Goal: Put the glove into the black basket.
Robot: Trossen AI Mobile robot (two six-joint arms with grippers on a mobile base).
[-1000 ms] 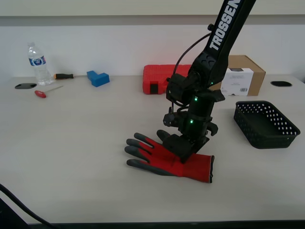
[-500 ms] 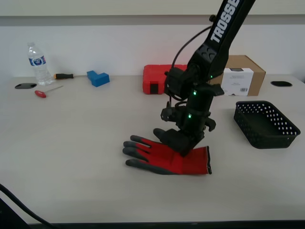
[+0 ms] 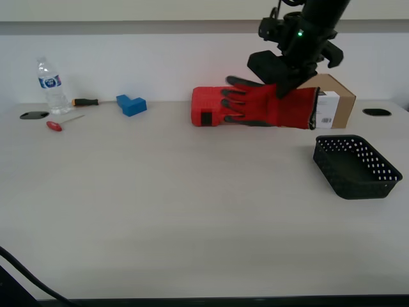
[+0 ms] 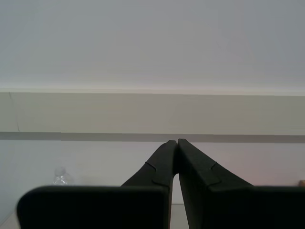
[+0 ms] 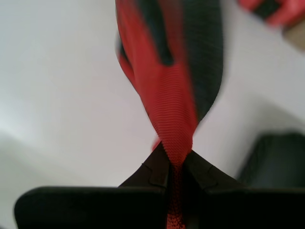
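My first gripper [image 3: 282,87] is shut on the red glove [image 3: 275,106] and holds it high above the table, in front of the cardboard box. The glove hangs level, with its grey fingers toward the exterior view's left and its cuff toward the right. In the first wrist view the glove [image 5: 171,95] hangs from the shut gripper [image 5: 176,162]. The black basket [image 3: 367,190] stands empty on the table at the exterior view's right, below and right of the glove; it shows as a dark blur in the first wrist view [image 5: 271,162]. My second gripper [image 4: 177,143] is shut on nothing and faces a wall.
A red tool case [image 3: 206,107] and a brown cardboard box [image 3: 335,96] stand at the back behind the glove. A water bottle [image 3: 50,86], a blue block [image 3: 131,104] and two screwdrivers [image 3: 61,123] [image 3: 85,102] lie at the back left.
My first gripper has lifted the glove off the table, carrying it up, toward the back and to the exterior view's right, closer to the basket.
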